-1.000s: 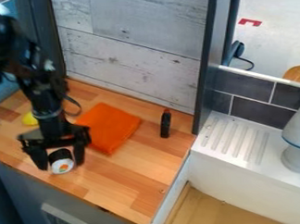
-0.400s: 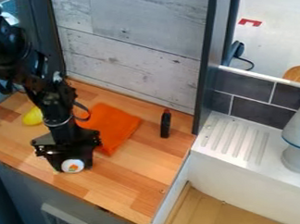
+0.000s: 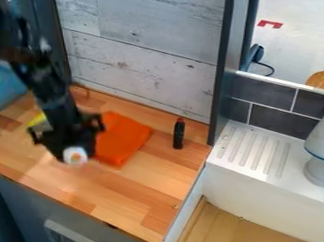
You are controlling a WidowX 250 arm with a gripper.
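1. Camera view: the claw [image 3: 74, 149] hangs over the left part of the wooden desk [image 3: 137, 194], pointing down near the front edge.
2. Claw state: closed on a toy sushi roll [image 3: 75, 155], its fingers apart only by the width of the roll. The grip appears to bear on the dark sides, which leaves the round white end, with its orange centre, facing outward and unobstructed.
3. Roll position: at the lower tip of the claw. It appears raised off the desk, so the claw probably carries its full weight; the exact clearance cannot be told.
4. Orange cloth [image 3: 122, 140]: lies flat just beside the claw, which overlaps its left side in this view. Lying flat, it should resist rolling or tipping.
5. Yellow item [image 3: 38, 119]: behind the claw, partly hidden; type cannot be confirmed.
6. Small black bottle [image 3: 178, 134] with reddish cap: right of the cloth, apart from it, near the whitewashed plank panel [image 3: 142, 58]. This spacing likely keeps it outside the claw's immediate working area.
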